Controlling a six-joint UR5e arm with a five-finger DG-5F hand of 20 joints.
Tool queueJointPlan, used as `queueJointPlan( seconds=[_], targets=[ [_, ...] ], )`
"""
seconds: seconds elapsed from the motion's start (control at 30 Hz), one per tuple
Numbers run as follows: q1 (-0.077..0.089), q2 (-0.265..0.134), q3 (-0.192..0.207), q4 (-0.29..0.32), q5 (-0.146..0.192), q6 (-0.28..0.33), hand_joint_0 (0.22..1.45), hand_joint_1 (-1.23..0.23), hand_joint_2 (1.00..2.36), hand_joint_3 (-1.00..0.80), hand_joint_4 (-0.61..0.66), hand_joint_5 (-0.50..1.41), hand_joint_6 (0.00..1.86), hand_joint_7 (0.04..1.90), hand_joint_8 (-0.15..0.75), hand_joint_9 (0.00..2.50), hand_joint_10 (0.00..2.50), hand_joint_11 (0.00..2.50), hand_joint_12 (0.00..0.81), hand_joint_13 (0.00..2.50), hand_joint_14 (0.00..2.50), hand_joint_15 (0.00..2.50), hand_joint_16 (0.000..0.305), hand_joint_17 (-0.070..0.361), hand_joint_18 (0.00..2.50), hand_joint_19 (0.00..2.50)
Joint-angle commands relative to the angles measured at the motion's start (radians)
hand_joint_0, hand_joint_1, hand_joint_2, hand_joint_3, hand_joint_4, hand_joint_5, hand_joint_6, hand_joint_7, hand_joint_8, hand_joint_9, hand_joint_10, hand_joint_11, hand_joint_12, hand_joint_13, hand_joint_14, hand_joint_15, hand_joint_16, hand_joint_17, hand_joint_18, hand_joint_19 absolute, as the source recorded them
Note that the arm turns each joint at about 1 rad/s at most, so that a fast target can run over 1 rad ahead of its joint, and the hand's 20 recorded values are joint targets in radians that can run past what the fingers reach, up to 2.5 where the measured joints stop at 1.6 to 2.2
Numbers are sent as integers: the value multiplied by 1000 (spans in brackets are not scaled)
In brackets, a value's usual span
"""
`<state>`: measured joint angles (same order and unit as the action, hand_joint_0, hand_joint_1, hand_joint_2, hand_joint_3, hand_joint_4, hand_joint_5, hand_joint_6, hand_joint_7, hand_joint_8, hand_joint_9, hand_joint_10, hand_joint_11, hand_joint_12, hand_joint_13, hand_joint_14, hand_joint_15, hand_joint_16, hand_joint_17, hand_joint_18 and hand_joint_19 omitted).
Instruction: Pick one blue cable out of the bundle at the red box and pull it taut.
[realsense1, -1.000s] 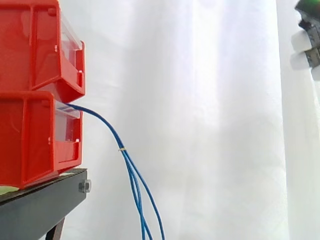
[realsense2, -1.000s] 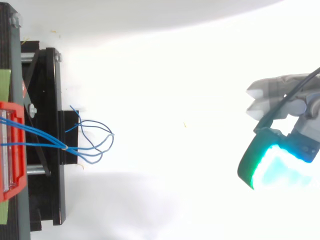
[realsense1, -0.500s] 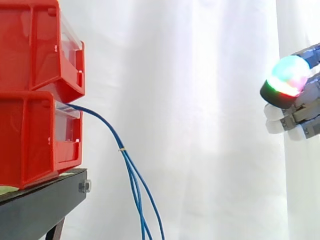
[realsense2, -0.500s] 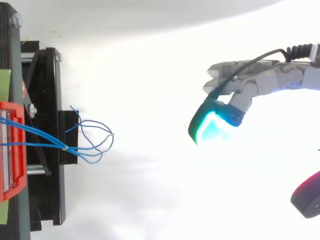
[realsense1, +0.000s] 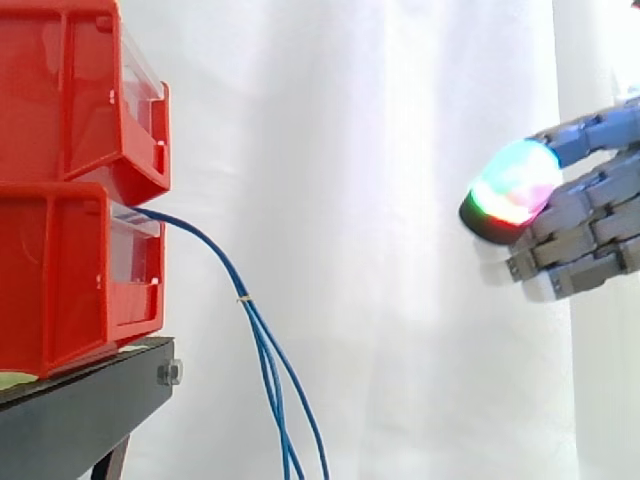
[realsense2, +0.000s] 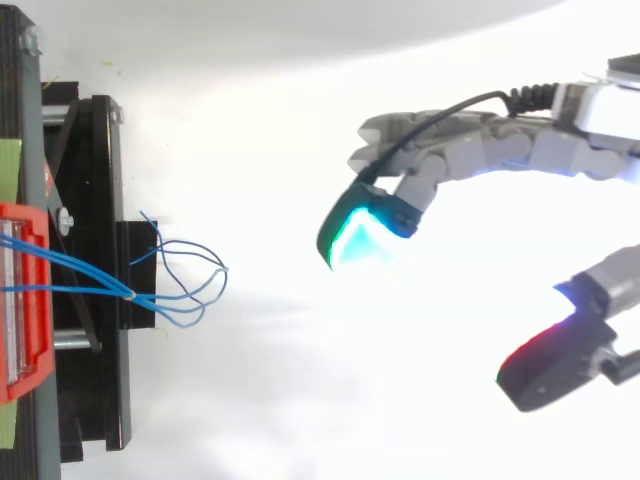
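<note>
Several thin blue cables (realsense1: 262, 336) leave the lower red bin (realsense1: 78, 272) as a bundle (realsense2: 180, 285), tied at one spot, and hang down past the stand's edge. In the top view their loose ends fan out in loops. My hand (realsense1: 575, 225) comes in from the right at about the height of the lower bin, well to the right of the cables and touching none. Its fingers (realsense2: 440, 160) reach toward the bins and the thumb (realsense2: 555, 352) stands far apart from them, so the hand is open and holds nothing.
Two red bins are stacked, the upper one (realsense1: 85, 95) above the lower, on a black stand (realsense1: 90, 405) at the left. A white curtain hangs behind. Open space lies between the cables and my hand.
My hand has moved left toward the cables and a little lower, with more of it in view now. The cables hang as before.
</note>
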<state>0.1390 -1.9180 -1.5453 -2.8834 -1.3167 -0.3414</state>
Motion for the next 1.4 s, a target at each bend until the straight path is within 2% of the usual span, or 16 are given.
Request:
queueJointPlan(
  seconds=[0.0,0.07,0.17,0.2,0.27,0.37,0.53,0.67,0.77,0.8,0.93,0.97,1.07,1.27,1.33,1.37],
  targets=[
    [-6,-32,-1,47,4,4,475,-527,1000,-500,239,-228,502,736,284,249,0,25,394,69,3,125,63,141,0,112],
    [-6,-38,1,82,7,-1,452,-533,1000,-500,248,-228,502,740,291,245,0,23,405,58,3,129,66,147,0,102],
    [-7,-42,-1,99,19,-1,406,-540,1000,-500,259,-227,502,739,306,237,0,28,425,42,3,130,70,158,0,96],
    [-6,-52,1,111,54,-5,399,-542,1000,-500,261,-227,502,736,309,236,1,35,429,41,3,133,71,160,0,89],
    [-6,-62,1,113,65,-8,385,-547,1000,-500,265,-227,502,739,313,232,0,34,435,38,3,135,73,164,0,83],
    [-6,-73,1,127,68,-8,380,-547,1000,-500,263,-226,502,737,312,229,0,27,436,34,2,131,74,166,0,79],
    [-15,-134,1,214,68,-5,387,-546,1000,-500,263,-226,502,737,310,229,0,34,433,31,3,130,73,164,0,79],
    [-16,-161,1,260,68,-4,397,-534,1000,-500,261,-225,502,736,312,238,0,34,428,35,3,130,72,162,0,80],
    [-18,-190,1,289,73,1,398,-525,1000,-500,262,-224,502,736,312,243,0,22,427,43,3,136,72,162,0,80],
    [-18,-199,1,300,85,7,400,-524,1000,-500,261,-224,502,736,312,242,2,34,427,44,3,130,72,162,0,88],
    [-16,-202,1,306,119,4,406,-521,1000,-500,265,-223,502,737,309,243,0,29,423,44,3,130,71,160,0,87],
    [-13,-202,1,305,148,4,408,-520,1000,-500,264,-223,502,737,308,244,0,22,424,50,3,135,71,160,0,83],
    [-10,-207,1,308,162,1,411,-519,1000,-500,264,-222,502,738,308,246,0,22,421,59,4,133,71,160,0,83],
    [-9,-242,14,323,159,25,414,-519,1000,-500,263,-221,502,736,308,254,0,26,420,70,3,136,71,159,0,90],
    [-9,-279,56,319,156,48,416,-521,1000,-500,262,-221,502,738,307,255,0,24,419,73,3,137,70,158,0,88],
    [-9,-283,65,314,154,51,417,-522,1000,-500,262,-221,502,737,307,254,1,23,419,73,5,137,70,158,0,90]
  ],
)
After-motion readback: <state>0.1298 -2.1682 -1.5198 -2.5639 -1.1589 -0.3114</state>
